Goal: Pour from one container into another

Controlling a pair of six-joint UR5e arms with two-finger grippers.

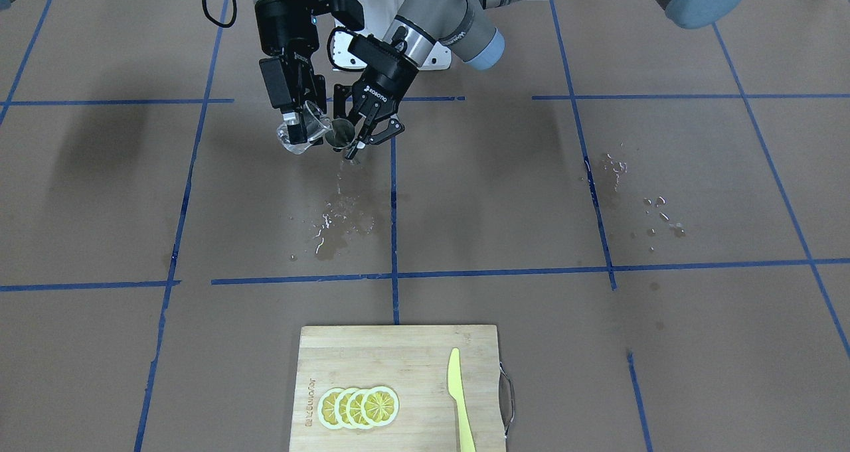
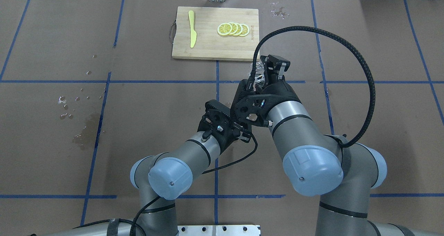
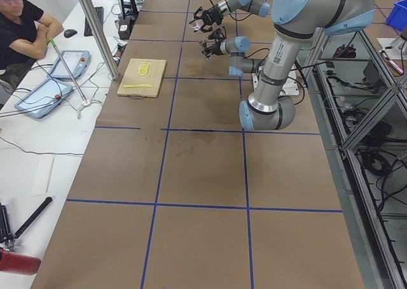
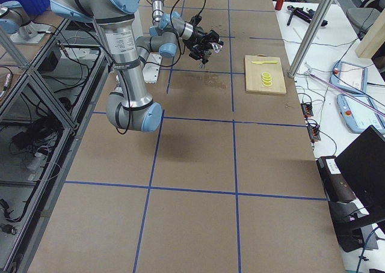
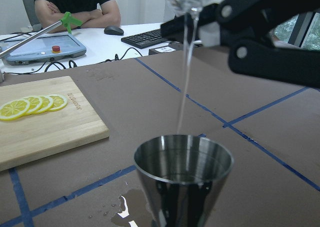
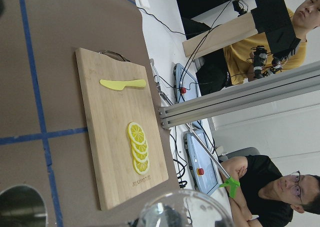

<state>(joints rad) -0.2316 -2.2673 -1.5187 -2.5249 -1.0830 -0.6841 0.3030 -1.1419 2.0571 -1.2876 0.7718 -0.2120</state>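
Mid-air, tipping the glass cup (image 1: 307,130) lip-down in the clamped right gripper (image 1: 299,125), sending a thin stream (image 5: 186,72) down to the mouth of the steel jigger (image 1: 342,133), gripped just beside by the left gripper (image 1: 352,135), above a wet patch (image 1: 335,223) on the table (image 1: 505,193).

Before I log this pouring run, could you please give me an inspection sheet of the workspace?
Surface: brown table with blue tape grid; wet spills under the pour.
Job's things: glass cup tilted, thin stream falling into jigger.
Clutter: cutting board, lemon slices, yellow knife.
Hands: right hand shut on glass cup; left hand shut on jigger.
Cables: black cable loops off right wrist.
Surroundings: person seated at side desk.
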